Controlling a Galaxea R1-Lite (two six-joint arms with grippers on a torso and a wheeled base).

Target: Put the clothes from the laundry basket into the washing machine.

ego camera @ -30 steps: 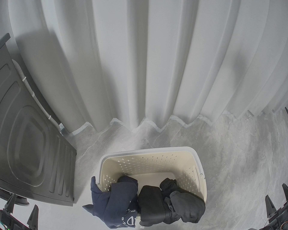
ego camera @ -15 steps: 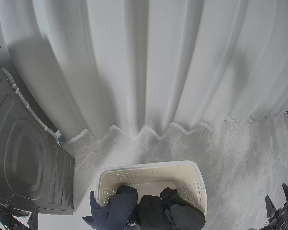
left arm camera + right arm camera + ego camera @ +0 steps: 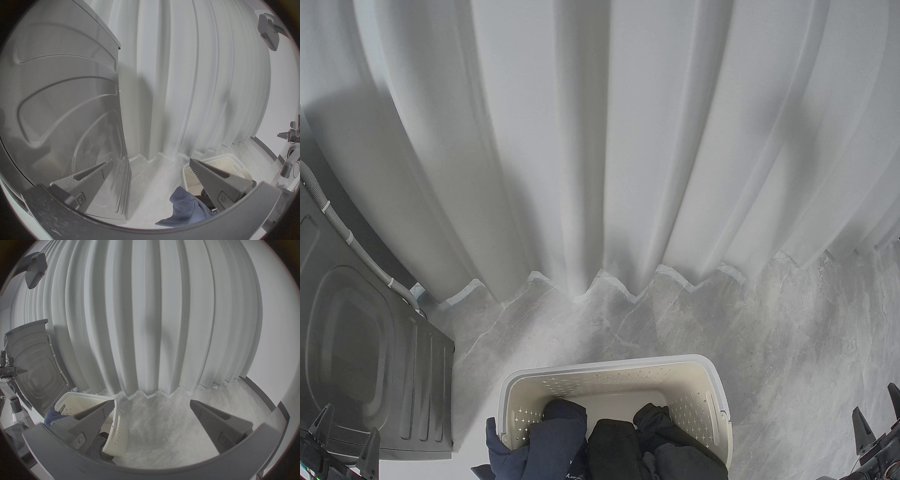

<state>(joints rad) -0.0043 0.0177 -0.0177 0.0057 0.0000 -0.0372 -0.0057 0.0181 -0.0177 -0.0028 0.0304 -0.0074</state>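
**Left gripper** (image 3: 150, 161): jaws spread wide with nothing between them. It hangs low at the robot's left, just before the machine's ribbed side panel.

**Right gripper** (image 3: 152, 401): jaws equally wide and empty. It sits low at the robot's right over the floor (image 3: 800, 325), apart from the basket.

**Basket** (image 3: 612, 365): cream and perforated. It stands on the floor between the two grippers, near the machine's corner.

**Clothes**: all are in the basket's near half.
- The navy garment (image 3: 550, 444) spills over the near-left rim.
- The black garment (image 3: 615, 447) lies beside it.
- The grey garment (image 3: 681, 459) lies beside the black one.

**Machine** (image 3: 356, 350): dark, at the robot's left. A hose (image 3: 344, 234) runs along its edge.

**Curtain** (image 3: 600, 156): white and pleated, behind everything.

**Change**: over the last second, basket, machine and curtain hem have slid down the head view together. Both grippers have kept their places in the picture. This is the camera moving, not the things.

**Bearing on task**: nothing has been picked up yet, so the job looks to be at its start. The clothes now sit at the head view's lower edge, so a reach would lean on the wrist views.
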